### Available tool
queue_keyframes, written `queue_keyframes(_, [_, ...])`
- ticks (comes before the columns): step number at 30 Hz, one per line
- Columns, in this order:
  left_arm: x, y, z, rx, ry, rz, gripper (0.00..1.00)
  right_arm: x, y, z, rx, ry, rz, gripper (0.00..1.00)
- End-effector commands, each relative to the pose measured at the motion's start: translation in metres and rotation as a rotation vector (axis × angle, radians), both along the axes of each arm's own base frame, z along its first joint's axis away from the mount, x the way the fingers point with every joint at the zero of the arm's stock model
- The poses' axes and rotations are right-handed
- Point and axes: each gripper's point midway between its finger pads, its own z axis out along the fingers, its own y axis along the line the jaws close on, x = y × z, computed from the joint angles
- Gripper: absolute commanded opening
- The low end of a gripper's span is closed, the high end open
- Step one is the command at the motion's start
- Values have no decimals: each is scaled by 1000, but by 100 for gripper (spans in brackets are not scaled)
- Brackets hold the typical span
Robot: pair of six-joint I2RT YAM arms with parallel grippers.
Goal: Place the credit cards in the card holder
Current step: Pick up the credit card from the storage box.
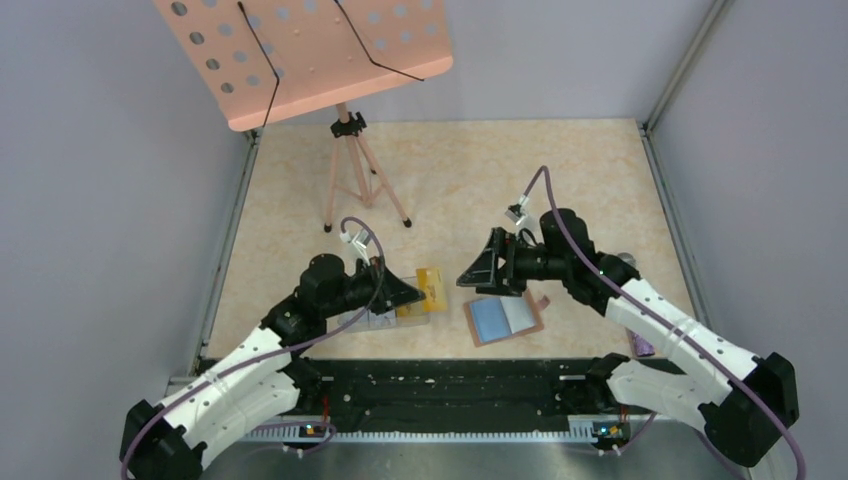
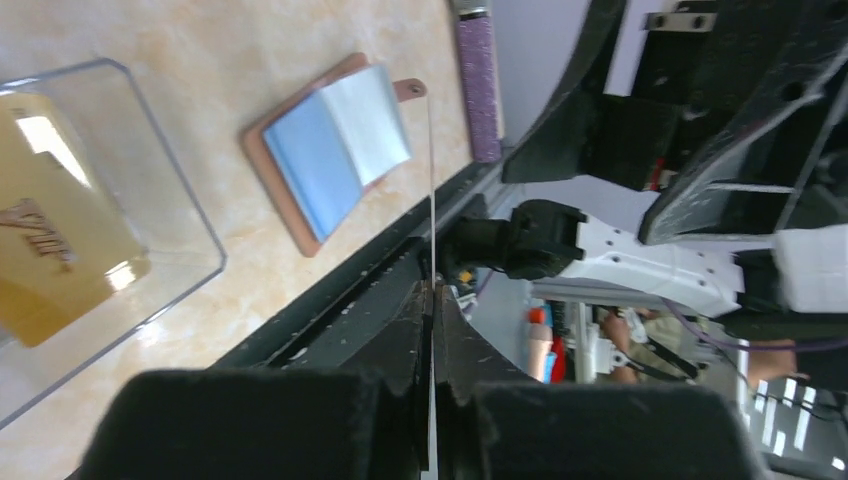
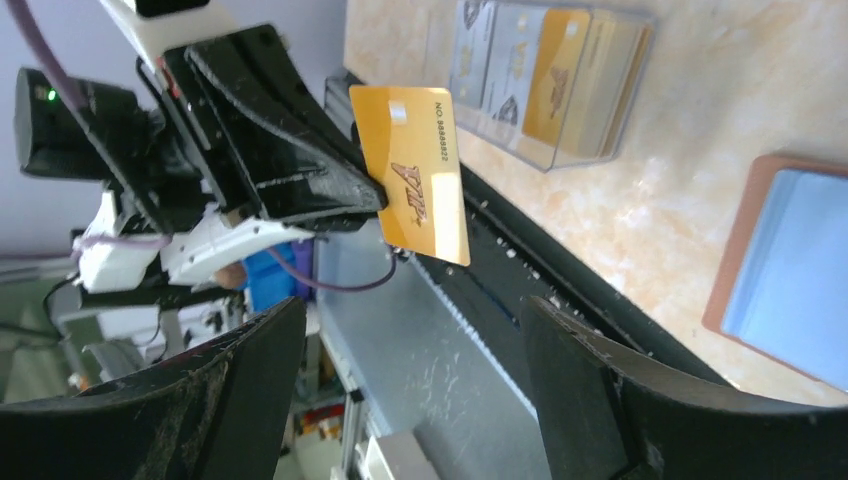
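Observation:
My left gripper (image 1: 415, 291) is shut on a yellow-orange credit card (image 1: 432, 285) and holds it on edge above the table. The card is a thin line between the fingertips in the left wrist view (image 2: 432, 200). Its printed face shows in the right wrist view (image 3: 415, 175). The brown card holder (image 1: 503, 320) lies open, its bluish inner faces up, to the right of the held card (image 2: 330, 150) (image 3: 790, 270). My right gripper (image 1: 480, 268) is open and empty, high above the holder's far left side (image 3: 410, 330). More cards lie in a clear box (image 3: 545, 80).
The clear plastic box (image 1: 385, 320) lies under my left wrist, with a yellow card inside (image 2: 60, 230). A pink music stand (image 1: 300, 50) on a tripod stands at the back left. A purple cylinder (image 2: 480, 90) lies near the front right. A black rail (image 1: 440, 385) runs along the near edge.

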Motion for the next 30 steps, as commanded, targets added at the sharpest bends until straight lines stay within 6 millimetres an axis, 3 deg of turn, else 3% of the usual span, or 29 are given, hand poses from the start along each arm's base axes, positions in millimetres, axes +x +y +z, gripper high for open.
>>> queue_keyframes(1, [-15,-18,68,-316,-135,-126,0,-19,12,19,181,11,111,76])
queue_keyframes(7, [-24,-25,84,-352,-141,-217,0,-17,18,25,234,6,125,64])
queue_keyframes(14, [-27,-30,85,-351,-107,-267,0,-16,26,47,325,-25,167,60])
queue_keyframes(18, [-28,-30,87,-354,-107,-266,0,-17,28,47,350,-10,182,51])
queue_keyframes(22, [-28,-30,86,-352,-100,-271,0,-17,30,56,397,-18,190,27])
queue_keyframes(24, [-27,-31,83,-345,-95,-267,0,-16,31,57,400,-17,194,4])
queue_keyframes(26, [-26,-31,80,-336,-93,-261,0,-16,31,55,388,-19,194,0])
queue_keyframes(30, [-23,-30,70,-293,-78,-248,29,-13,28,44,308,-24,172,0])
